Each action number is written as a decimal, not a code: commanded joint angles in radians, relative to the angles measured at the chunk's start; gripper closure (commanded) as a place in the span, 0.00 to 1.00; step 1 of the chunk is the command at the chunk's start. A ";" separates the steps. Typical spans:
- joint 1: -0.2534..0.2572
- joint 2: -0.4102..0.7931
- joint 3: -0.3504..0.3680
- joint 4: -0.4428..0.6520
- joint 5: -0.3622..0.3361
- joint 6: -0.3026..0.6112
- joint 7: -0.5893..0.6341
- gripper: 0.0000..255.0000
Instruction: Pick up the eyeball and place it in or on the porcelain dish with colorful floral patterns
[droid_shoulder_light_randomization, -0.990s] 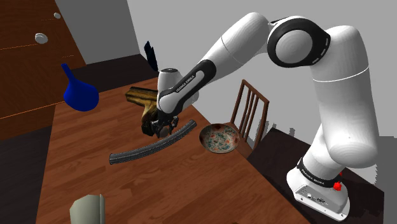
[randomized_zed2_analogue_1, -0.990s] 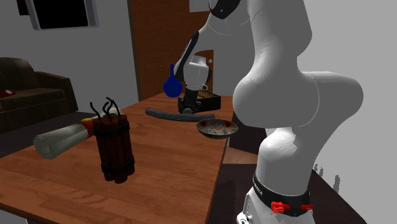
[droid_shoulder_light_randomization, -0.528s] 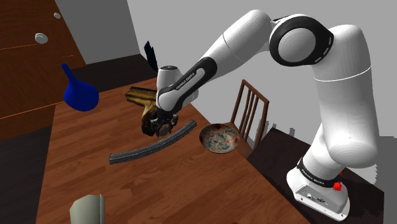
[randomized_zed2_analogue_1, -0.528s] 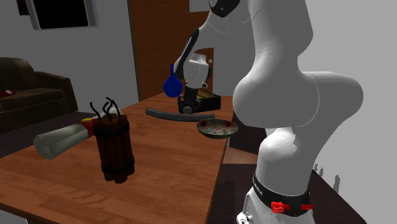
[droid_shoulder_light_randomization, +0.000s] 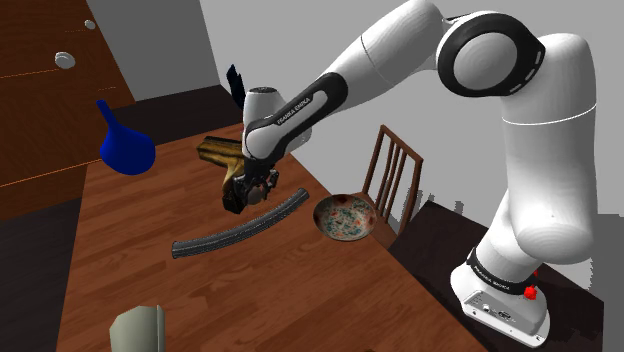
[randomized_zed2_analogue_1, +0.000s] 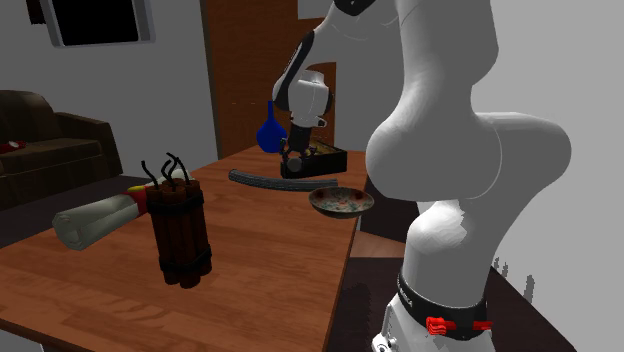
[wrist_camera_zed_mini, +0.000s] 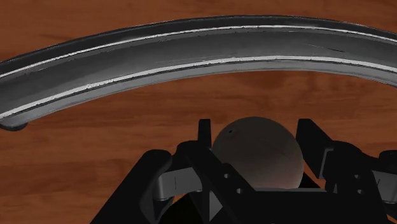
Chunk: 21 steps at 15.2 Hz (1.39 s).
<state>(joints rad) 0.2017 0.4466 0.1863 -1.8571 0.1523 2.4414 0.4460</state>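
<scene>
Raised higher above the curved dark bar (droid_shoulder_light_randomization: 240, 230) than a second ago, by the shoulder view, with the gripper (droid_shoulder_light_randomization: 241, 198) clamped on the brownish eyeball (droid_shoulder_light_randomization: 235, 195) and the floral dish (droid_shoulder_light_randomization: 345, 218) lying just beside the bar's end. Shows, from the second exterior view, the gripper (randomized_zed2_analogue_1: 291, 165) hanging over that bar (randomized_zed2_analogue_1: 262, 181), the dish (randomized_zed2_analogue_1: 341, 201) near it on the wooden table (randomized_zed2_analogue_1: 270, 260). Finds, by the wrist view, both fingers (wrist_camera_zed_mini: 312, 137) pressed against the eyeball (wrist_camera_zed_mini: 256, 156), lifted off the wood, just short of the bar (wrist_camera_zed_mini: 191, 48).

End effector (randomized_zed2_analogue_1: 292, 168) above table (randomized_zed2_analogue_1: 262, 262), near floral dish (randomized_zed2_analogue_1: 341, 201).
</scene>
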 joint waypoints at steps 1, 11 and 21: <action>-0.002 -0.020 0.001 0.000 0.001 -0.019 0.002 1.00; -0.006 -0.091 0.002 0.038 0.000 -0.128 0.018 1.00; -0.064 -0.423 0.008 -0.400 0.115 -0.035 -0.111 1.00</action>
<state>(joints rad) 0.1399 0.0619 0.1930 -2.2138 0.2553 2.4027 0.3452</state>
